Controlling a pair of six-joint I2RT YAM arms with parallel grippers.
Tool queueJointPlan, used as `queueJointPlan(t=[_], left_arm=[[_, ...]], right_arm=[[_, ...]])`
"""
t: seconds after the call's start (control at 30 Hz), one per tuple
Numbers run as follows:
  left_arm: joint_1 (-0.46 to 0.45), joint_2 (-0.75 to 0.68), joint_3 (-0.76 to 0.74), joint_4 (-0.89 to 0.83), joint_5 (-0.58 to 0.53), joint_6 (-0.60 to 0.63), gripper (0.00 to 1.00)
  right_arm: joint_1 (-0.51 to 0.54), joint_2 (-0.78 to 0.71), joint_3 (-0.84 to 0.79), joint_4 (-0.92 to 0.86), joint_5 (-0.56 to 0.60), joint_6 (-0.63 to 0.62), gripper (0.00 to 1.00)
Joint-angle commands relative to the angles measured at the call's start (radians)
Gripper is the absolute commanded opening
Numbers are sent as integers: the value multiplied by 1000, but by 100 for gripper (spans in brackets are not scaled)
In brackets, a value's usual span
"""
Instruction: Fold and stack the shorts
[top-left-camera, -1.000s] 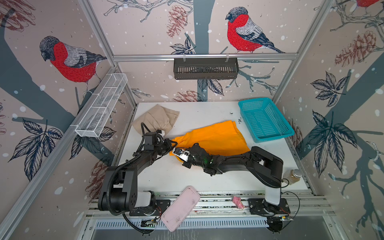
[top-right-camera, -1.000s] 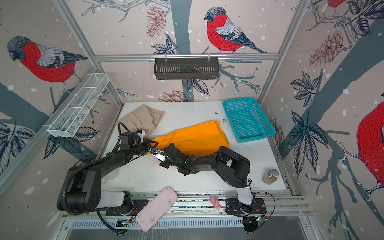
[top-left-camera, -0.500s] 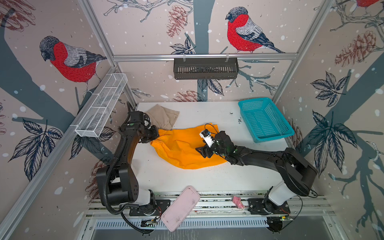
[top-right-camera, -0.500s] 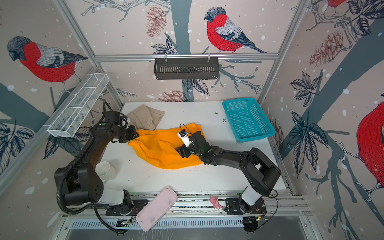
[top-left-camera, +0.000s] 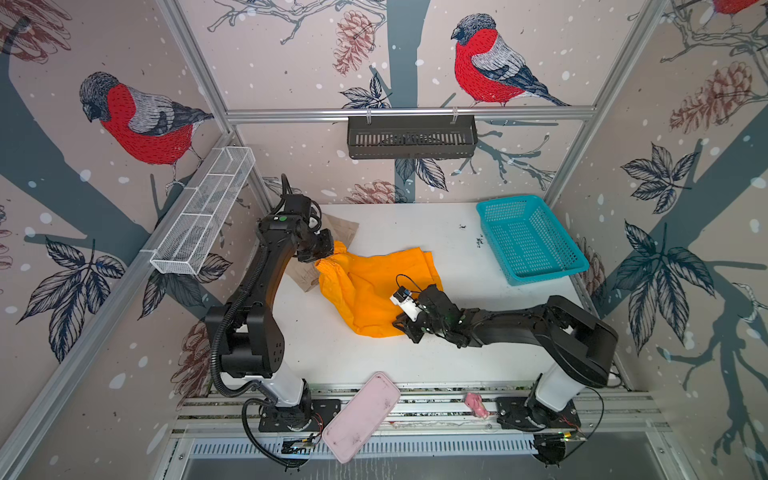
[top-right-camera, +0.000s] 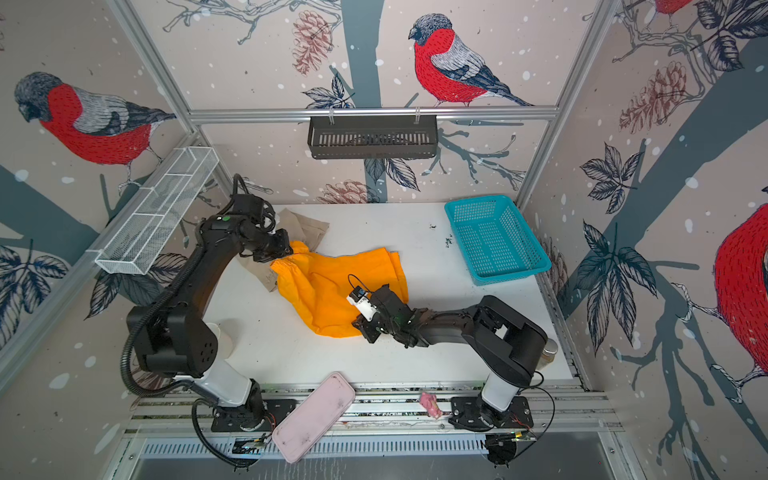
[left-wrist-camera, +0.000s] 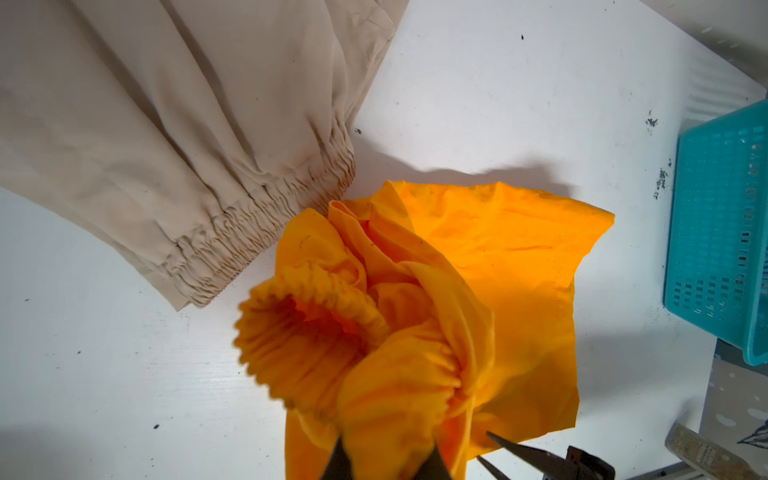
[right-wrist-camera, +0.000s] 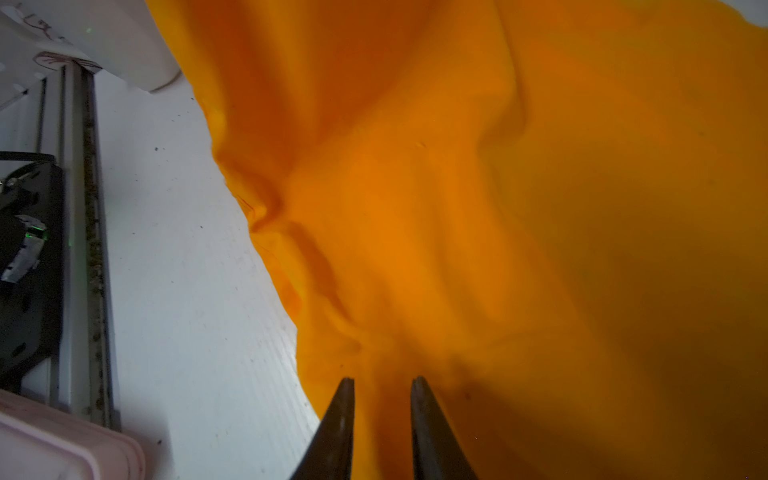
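We hold the orange shorts (top-left-camera: 374, 286) draped on the table (top-left-camera: 332, 357), left fingers (left-wrist-camera: 338, 461) clamped on the far-left waistband and right fingers (right-wrist-camera: 340, 415) closing on the near edge, so we should tension evenly and avoid dragging the beige shorts (left-wrist-camera: 166, 124).

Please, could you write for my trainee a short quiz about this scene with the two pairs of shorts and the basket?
1. True or false: the beige shorts lie inside the teal basket.
2. What does the left gripper pinch? A) the waistband of the orange shorts B) the basket's rim C) nothing
3. Fill in: in both top views, the beige shorts lie at the far ___ corner of the table.

Key: 1 false, they lie on the table. 2 A. 3 left.
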Motion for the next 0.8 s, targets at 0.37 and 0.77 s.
queueJointPlan(t=[0.37,0.77], left_arm=[[65,-64,28,-40,-147,43,0],[-30,-41,84,-30,-88,42,0]], right_arm=[[137,506,598,-146,-178,-142,6],[-37,138,231,57,-93,102,56]])
